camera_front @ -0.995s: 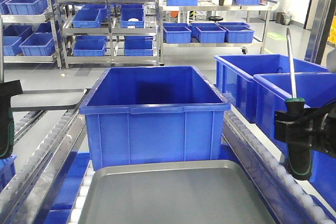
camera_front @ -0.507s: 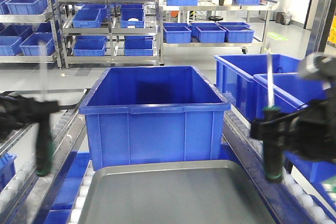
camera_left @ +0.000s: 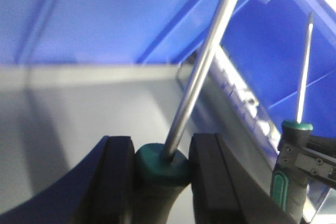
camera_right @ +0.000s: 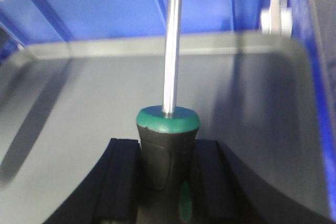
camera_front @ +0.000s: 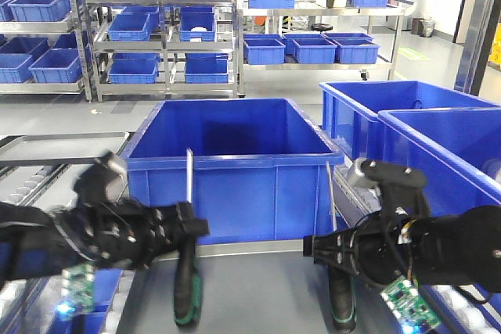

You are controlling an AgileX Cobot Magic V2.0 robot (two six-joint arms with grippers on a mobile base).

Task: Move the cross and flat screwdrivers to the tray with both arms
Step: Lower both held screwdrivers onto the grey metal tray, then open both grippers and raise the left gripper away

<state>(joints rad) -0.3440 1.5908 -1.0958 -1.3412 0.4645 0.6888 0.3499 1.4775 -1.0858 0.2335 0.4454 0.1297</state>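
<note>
Two screwdrivers with black-and-green handles and silver shafts stand upright over the grey tray (camera_front: 258, 283). My left gripper (camera_front: 186, 234) is shut on the handle of one screwdriver (camera_front: 186, 291), above the tray's left half. Over the right half, my right gripper (camera_front: 339, 252) is shut on the other screwdriver (camera_front: 342, 307). In the left wrist view the gripper (camera_left: 161, 150) clamps a green-capped handle (camera_left: 161, 165), and the other screwdriver (camera_left: 293, 174) shows at the right. The right wrist view has the gripper (camera_right: 166, 153) pressed on a handle (camera_right: 167, 140) above the tray (camera_right: 79, 93). The tips are too small to tell cross from flat.
A deep blue crate (camera_front: 231, 170) stands right behind the tray. Two more blue crates (camera_front: 407, 119) sit to the right, beside a roller rail (camera_front: 348, 193). Metal shelves with blue bins (camera_front: 164, 37) fill the background. Exposed circuit boards (camera_front: 407, 299) hang under both wrists.
Both arms have swung in from the frame's outer edges to over the tray and come lower, each still carrying its upright screwdriver.
</note>
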